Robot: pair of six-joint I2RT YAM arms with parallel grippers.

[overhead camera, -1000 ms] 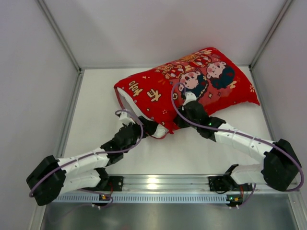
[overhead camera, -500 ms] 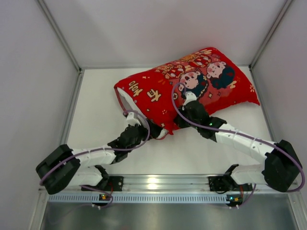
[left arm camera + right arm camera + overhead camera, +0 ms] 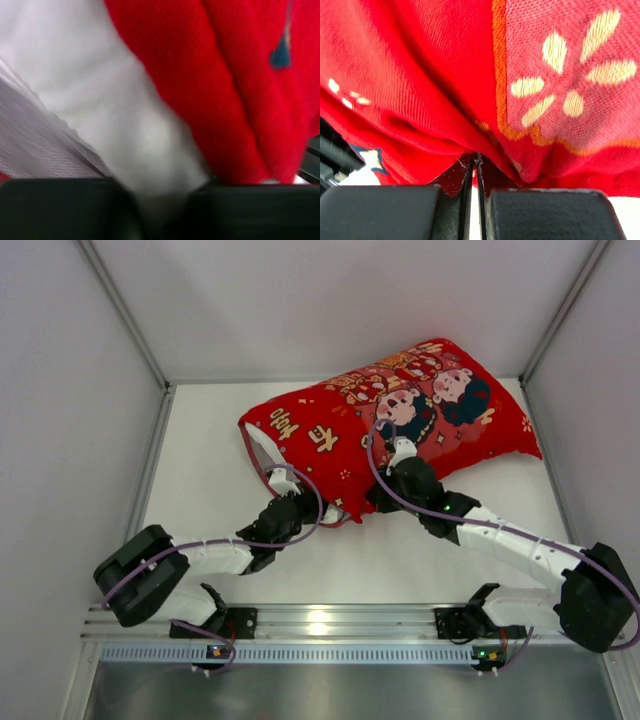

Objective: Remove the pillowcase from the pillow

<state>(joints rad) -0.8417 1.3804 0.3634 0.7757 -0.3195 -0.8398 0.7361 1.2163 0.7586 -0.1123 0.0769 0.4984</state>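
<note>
Pillow (image 3: 262,447) is getting pinched by left gripper (image 3: 284,484), now sitting deeper in pillowcase (image 3: 400,420) mouth near left edge; right gripper (image 3: 398,456) is clamping pillowcase, so separation is likely starting.

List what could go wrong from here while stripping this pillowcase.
1. The right gripper pinches only a thin fold of the pillowcase, which may slip out under a pull.
2. The left gripper has the pillow between its jaws, right beside red fabric. Catching both would likely drag pillow and pillowcase together.
</note>
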